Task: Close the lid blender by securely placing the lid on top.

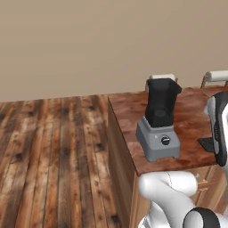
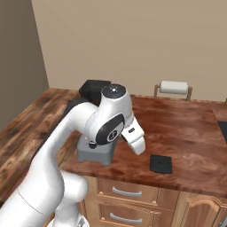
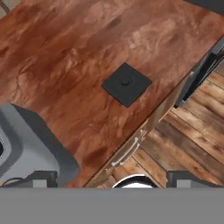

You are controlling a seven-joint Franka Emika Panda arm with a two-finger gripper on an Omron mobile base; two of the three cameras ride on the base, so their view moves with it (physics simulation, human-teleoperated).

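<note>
Task basically not started: the lid [image 3: 127,84] is lying flat on the wooden counter [image 2: 190,128], near the front edge and well apart from the blender [image 1: 159,120], which sits toward the counter's left front corner with its black jar open on top, nothing covering the rim. The gripper [image 3: 109,178] hangs above the counter looking down, fingers spread wide, nothing between them; the lid is ahead of the fingertips in the hand view, not touched. Blender's grey base shows at the lower left of that view, so the hand is somewhere between the two. A paper towel roll [image 2: 174,87] stands at the back edge, out of the way. Left to do, by my read: descend on the lid, grip it, carry it over the jar, seat it square on the rim
</note>
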